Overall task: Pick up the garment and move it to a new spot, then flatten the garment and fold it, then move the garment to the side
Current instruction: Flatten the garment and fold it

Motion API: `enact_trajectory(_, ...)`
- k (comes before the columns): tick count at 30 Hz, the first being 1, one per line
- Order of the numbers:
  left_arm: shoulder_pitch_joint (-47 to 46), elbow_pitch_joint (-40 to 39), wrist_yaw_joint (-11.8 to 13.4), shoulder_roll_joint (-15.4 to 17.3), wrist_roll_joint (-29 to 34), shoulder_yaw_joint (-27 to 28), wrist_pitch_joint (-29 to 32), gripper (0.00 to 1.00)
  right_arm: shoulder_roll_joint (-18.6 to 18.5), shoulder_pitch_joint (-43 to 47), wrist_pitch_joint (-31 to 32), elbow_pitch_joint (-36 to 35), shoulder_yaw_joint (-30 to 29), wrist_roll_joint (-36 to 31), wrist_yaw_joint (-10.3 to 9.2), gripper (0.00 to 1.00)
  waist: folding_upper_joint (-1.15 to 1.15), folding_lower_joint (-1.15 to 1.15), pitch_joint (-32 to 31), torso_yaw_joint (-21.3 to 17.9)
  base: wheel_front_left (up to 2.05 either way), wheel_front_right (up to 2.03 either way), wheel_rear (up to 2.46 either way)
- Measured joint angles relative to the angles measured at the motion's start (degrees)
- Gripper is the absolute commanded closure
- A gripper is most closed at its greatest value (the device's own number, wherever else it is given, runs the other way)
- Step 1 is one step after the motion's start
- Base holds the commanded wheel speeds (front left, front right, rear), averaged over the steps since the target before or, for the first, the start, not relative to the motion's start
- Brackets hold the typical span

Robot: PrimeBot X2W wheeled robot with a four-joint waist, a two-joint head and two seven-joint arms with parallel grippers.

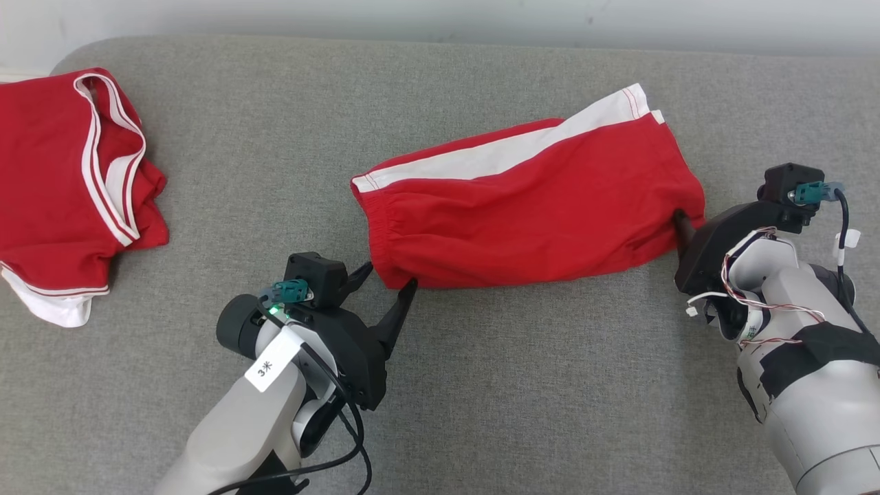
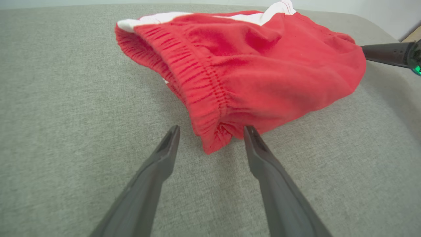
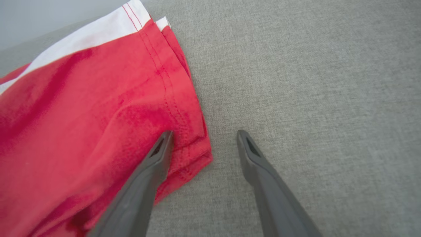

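Head view: where's the garment [image 1: 529,206] sitting right now, and what are the grippers doing? (asks A)

B here. It's lying pretty much mid-frame, a bit right of centre, on the grey fabric surface [image 1: 481,385]. It's red shorts with a white stripe along the upper edge. The elastic waistband is at the frame-left end and the leg hem is at the upper right.

The left gripper [image 1: 390,275] is at the lower-left corner of the shorts. Its jaws are spread, not gripping anything, with one fingertip on either side of the waistband corner. The left wrist view shows the same thing: the puckered corner pokes down between the two dark fingers.

A: And the right one?

B: The right gripper [image 3: 204,132] is at the frame-right end of the shorts and it's released too. In the right wrist view one finger lies over the stitched hem corner and the other is over bare grey fabric. Can't tell if that finger actually presses the cloth.

There's also a second red garment [image 1: 62,185] with white trim, bunched up at the far left of the head view, well apart from the shorts.
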Motion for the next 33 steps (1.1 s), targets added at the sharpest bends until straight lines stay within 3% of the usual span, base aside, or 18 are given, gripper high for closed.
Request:
enact_trajectory(5,0.0,0.4,0.0,0.1,-1.3,-0.7,-0.5,0.00,0.1,-0.2,0.4,0.6,0.0,0.2,0.21,0.00,0.00,0.00,0.0,0.1,0.00,0.00,0.00)
enact_trajectory(7,0.0,0.6,0.0,0.2,-1.7,-1.0,-0.5,0.00,0.1,-0.4,0.5,1.0,0.0,0.4,0.20,0.51,0.00,0.00,0.0,0.1,0.00,0.00,0.00)
enact_trajectory(8,-0.1,0.7,0.0,0.2,-1.8,-1.1,-0.5,0.31,0.1,-0.4,0.5,1.1,0.0,0.5,0.21,0.65,0.00,0.00,0.0,0.2,0.00,0.00,0.00)
enact_trajectory(9,-0.1,0.7,0.0,0.2,-1.8,-1.3,-0.5,0.48,0.1,-0.5,0.7,1.2,0.0,0.5,0.22,0.80,0.00,0.00,0.0,0.2,0.00,0.00,0.00)
enact_trajectory(10,-0.2,0.8,0.0,0.2,-1.9,-1.5,-0.5,0.81,0.2,-0.6,1.0,1.3,0.0,0.5,0.33,1.00,0.00,0.00,0.0,0.2,0.00,0.00,0.00)
enact_trajectory(11,-0.2,0.8,0.0,0.3,-2.1,-1.6,-0.5,1.00,0.4,-0.7,1.0,1.3,0.1,0.5,0.47,1.00,0.00,0.00,0.0,0.3,0.00,0.00,0.00)
enact_trajectory(22,-1.2,1.1,0.0,0.8,-3.6,-3.6,-1.5,1.00,0.5,-1.1,0.6,2.2,0.0,1.0,1.07,1.00,0.00,0.00,-0.8,0.0,0.00,0.00,0.00)
enact_trajectory(33,0.5,0.8,0.0,2.8,-6.3,-6.6,-3.7,1.00,0.4,3.2,-2.4,1.3,-0.8,2.4,4.69,1.00,0.00,0.00,-4.3,-0.4,0.00,0.00,0.00)
